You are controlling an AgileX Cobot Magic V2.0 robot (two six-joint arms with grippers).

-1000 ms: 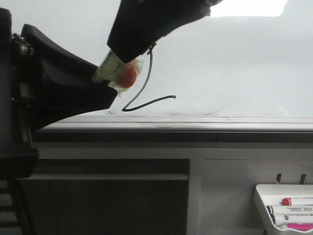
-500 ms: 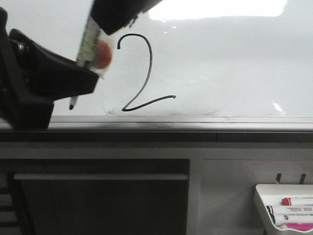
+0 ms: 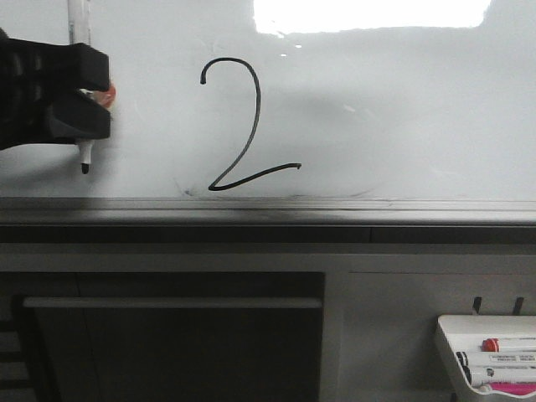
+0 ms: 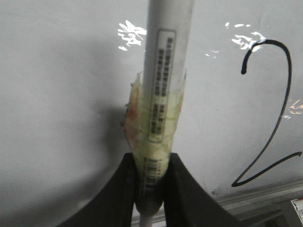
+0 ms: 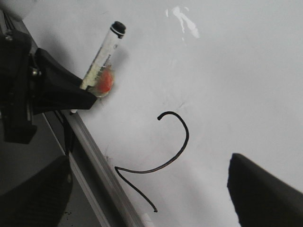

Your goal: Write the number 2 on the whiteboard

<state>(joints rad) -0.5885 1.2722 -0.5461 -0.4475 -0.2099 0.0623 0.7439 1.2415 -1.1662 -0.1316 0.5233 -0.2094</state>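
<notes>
The number 2 [image 3: 243,142] is drawn in thin black line on the whiteboard [image 3: 385,109], just above its grey ledge [image 3: 335,206]. My left gripper [image 3: 84,92] is at the far left, to the left of the numeral and apart from it. It is shut on a white marker [image 4: 163,94] held upright, black tip [image 3: 84,166] down, just above the ledge. The left wrist view shows the fingers [image 4: 182,189] clamping the marker's taped barrel, with the numeral [image 4: 269,134] beside it. My right gripper [image 5: 147,198] is open and empty before the board, over the numeral [image 5: 184,142].
A small white tray [image 3: 444,335] with several markers sits at the lower right, below the board. A dark cabinet front [image 3: 167,335] lies under the ledge. Light glare [image 3: 368,12] marks the board's top.
My left gripper has moved left and away from the numeral with the marker in it. The whole numeral, hidden in part before, now shows.
</notes>
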